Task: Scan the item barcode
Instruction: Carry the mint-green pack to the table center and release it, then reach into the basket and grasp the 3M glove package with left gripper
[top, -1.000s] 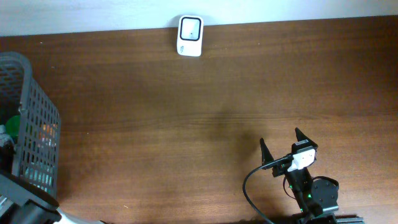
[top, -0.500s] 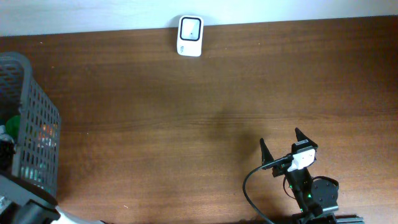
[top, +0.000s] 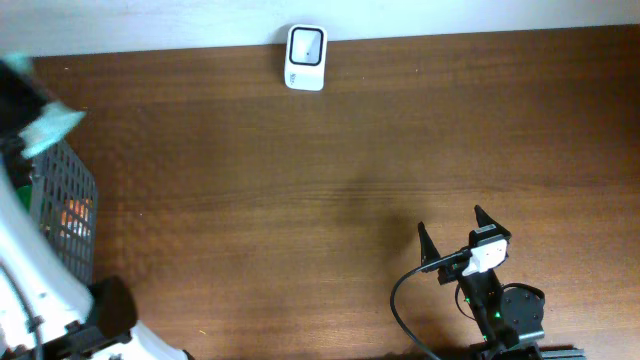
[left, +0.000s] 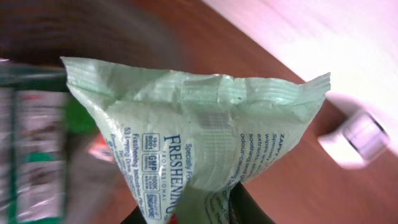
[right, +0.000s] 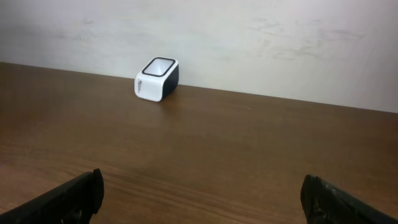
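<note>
A pale green packet (left: 199, 118) with blue print fills the left wrist view, pinched at its lower end by my left gripper (left: 199, 214), which is shut on it. No barcode shows on the face toward the camera. Overhead, the same packet (top: 50, 130) is a blurred green patch above the basket at the far left, with the left gripper (top: 20, 88) blurred just above it. The white barcode scanner (top: 305, 57) stands at the table's back edge, also seen as the scanner (right: 157, 79) in the right wrist view. My right gripper (top: 455, 232) rests open and empty at the front right.
A dark mesh basket (top: 62, 205) holding other packaged goods stands at the left edge of the wooden table (top: 300, 200). A pale wall runs behind the scanner. The right arm's base and cable (top: 405, 300) sit at the front edge.
The left arm has risen out of the basket toward the back left, carrying the green packet that its jaws closed on. The right arm has not moved.
</note>
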